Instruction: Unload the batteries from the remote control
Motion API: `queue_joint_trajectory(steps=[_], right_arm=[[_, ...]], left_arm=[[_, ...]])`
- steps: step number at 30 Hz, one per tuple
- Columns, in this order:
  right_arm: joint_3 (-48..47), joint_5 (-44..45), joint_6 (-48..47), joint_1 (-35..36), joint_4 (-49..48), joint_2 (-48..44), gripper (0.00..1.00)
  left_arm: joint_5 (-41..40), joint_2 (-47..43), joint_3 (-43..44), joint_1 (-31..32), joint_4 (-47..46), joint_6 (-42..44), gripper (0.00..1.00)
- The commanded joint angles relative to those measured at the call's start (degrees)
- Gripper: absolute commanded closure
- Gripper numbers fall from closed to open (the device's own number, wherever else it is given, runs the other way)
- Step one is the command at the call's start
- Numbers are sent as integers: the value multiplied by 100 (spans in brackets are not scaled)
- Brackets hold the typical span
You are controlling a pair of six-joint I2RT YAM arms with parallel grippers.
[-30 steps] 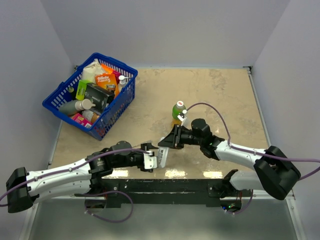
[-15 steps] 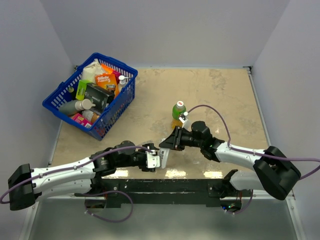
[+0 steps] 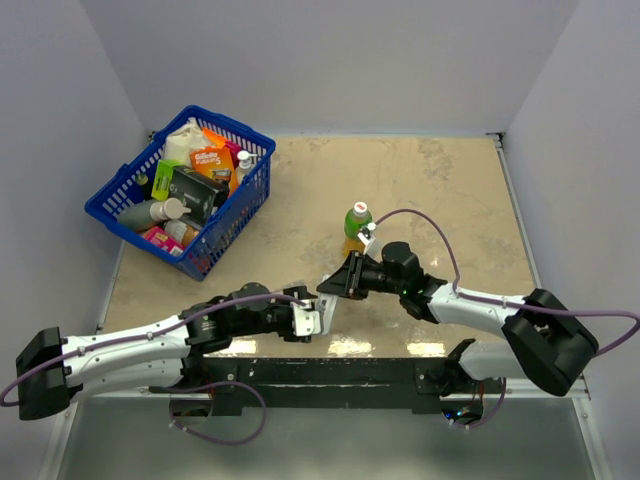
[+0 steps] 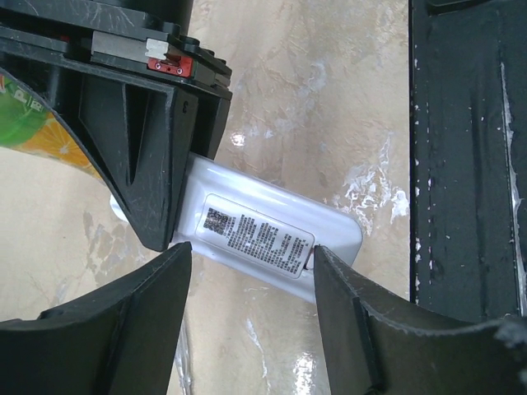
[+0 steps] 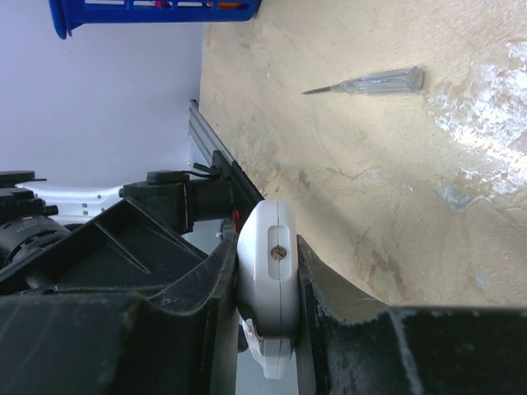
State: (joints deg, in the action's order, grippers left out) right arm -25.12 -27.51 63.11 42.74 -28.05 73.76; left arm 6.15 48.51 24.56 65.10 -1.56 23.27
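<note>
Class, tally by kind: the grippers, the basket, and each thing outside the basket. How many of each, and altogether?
Grippers: 2 (left gripper, right gripper)
Remote control: 1
Green bottle: 1
Blue basket: 1
Thin grey stick: 1
Total: 6

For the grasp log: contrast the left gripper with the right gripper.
The right gripper is clamped shut on one end of the remote control; the left gripper stands open astride the other end, contact unclear. Seen from above, the right sits right of it, the left sits left. Both are at the same remote.
</note>
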Motion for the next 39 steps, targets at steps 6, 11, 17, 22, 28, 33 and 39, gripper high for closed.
queue_joint_trajectory(steps=[6,11,17,22,28,33,39], right_arm=[[-36,-651,228,235,-130,86,100],[-45,-686,193,226,-87,113,100],[-1,-668,193,235,-78,86,100],[7,-476,193,226,80,25,100],[43,-326,210,217,204,16,100],[60,-273,210,217,265,-28,100],[8,25,193,200,616,-160,100]], left_arm=[[-1230,-307,-21,-85,-793,389,36],[-1362,-360,-30,-94,-767,424,36],[-1503,-378,5,-85,-740,521,36],[-1582,-386,-3,-85,-653,539,36],[-1705,-421,-153,-85,-687,486,36],[-1696,-343,-144,-85,-723,495,36],[-1714,-263,-275,-85,-863,451,35]])
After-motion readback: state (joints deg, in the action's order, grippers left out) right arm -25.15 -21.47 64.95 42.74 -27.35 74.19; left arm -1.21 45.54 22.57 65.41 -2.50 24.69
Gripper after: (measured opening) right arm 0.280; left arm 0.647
